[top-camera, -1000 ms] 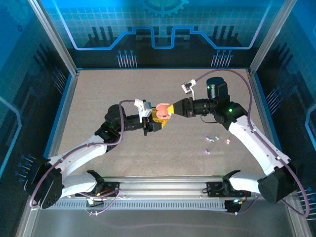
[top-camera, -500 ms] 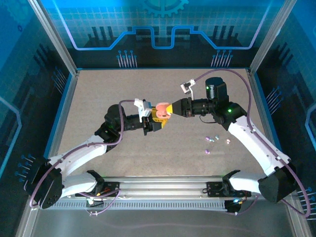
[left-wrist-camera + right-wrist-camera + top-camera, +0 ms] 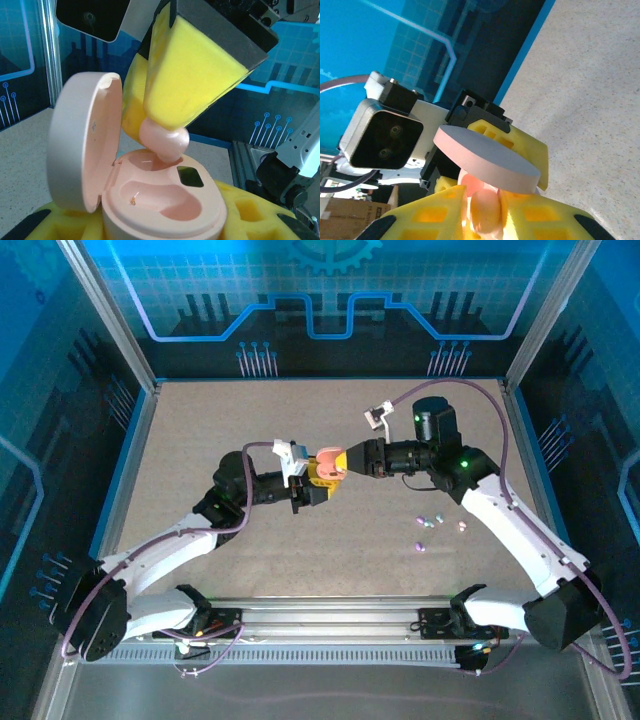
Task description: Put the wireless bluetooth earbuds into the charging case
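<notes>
while the left claw [image 3: 318, 486] is clamped on the base of the pink charging case [image 3: 165, 207], squeezed between its yellow foam pads [image 3: 250, 215], the case stands upright just above those pads with its lid [image 3: 82, 162] swung open to one side. the right claw [image 3: 343, 461] meets the left one almost tip to tip, both held off the table [image 3: 200, 440]. it is closed on a single pink earbud [image 3: 164, 141], pinched at the very end of its yellow fingers [image 3: 195, 80]. that earbud hangs just under the right claw's fingertips, directly over the left claw. its lower end touches the rear hollow of the case, beside a small dark window. whether it is fully seated i cannot tell. the loose earbuds [image 3: 430, 525], purple and pale, lie scattered on the table well apart from both claws, back beside the right claw's forearm.
</notes>
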